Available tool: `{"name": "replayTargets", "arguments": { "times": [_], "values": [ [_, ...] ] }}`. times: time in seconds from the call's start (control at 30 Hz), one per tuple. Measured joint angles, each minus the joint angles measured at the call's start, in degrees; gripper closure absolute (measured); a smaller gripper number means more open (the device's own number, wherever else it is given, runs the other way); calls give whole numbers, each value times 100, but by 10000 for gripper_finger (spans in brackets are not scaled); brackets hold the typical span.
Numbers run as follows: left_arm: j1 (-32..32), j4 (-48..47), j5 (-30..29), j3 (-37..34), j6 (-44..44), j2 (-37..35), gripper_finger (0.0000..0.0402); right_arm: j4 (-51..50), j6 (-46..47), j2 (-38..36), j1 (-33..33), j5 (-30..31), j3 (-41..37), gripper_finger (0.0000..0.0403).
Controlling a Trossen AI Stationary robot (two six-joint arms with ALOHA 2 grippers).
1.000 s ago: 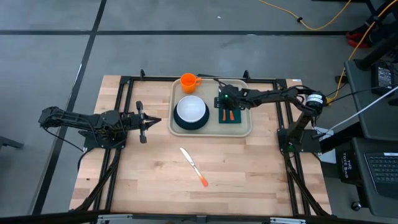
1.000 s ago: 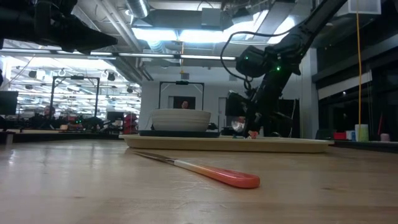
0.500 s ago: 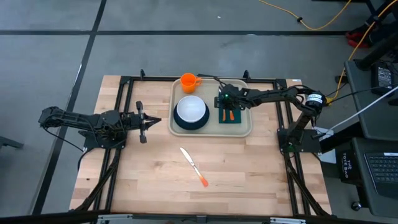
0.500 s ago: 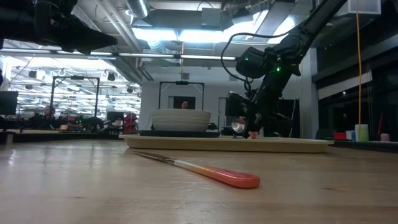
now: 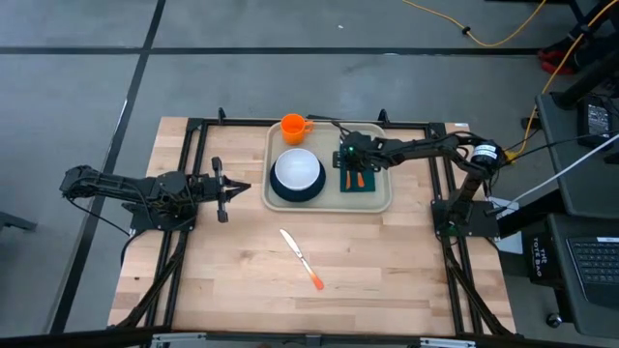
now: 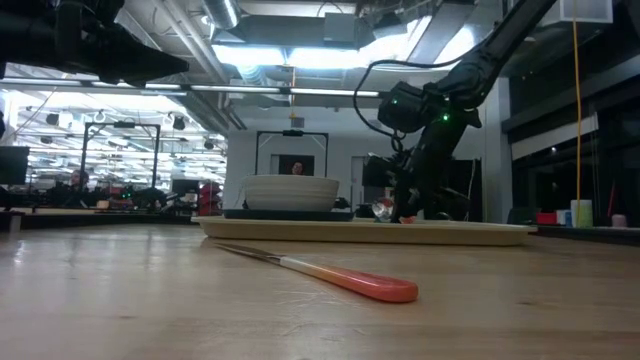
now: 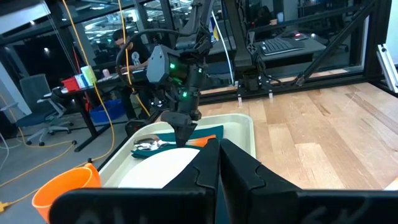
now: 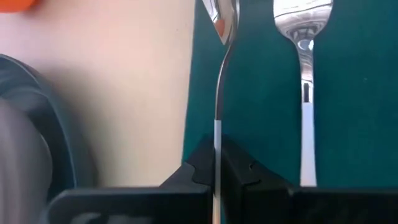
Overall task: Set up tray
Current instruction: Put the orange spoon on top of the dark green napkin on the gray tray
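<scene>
While the right gripper [image 8: 217, 163] stays clamped on a spoon [image 8: 219, 68] over the green napkin [image 5: 356, 173], the tray [image 5: 379, 198] sits at the table's back edge—likely rigid, light, slippery; grasp its rim. Left gripper [image 5: 232, 188]—closed, empty.

1 tray [image 5: 385, 196], 1 bowl [image 5: 296, 170], 1 cup [image 5: 294, 127], 1 napkin [image 5: 358, 182], 1 knife [image 5: 301, 258].
</scene>
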Motion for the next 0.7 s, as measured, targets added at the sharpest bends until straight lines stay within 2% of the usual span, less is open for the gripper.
{"name": "replayTargets", "arguments": {
  "times": [0.2, 0.7],
  "values": [
    [-1, 0, 0, 0, -9, 0, 398, 99, 99, 2, -103, -282, 0, 389],
    [-2, 0, 0, 0, -9, 0, 398, 75, 99, 2, -137, -164, 0, 395]
  ]
}}
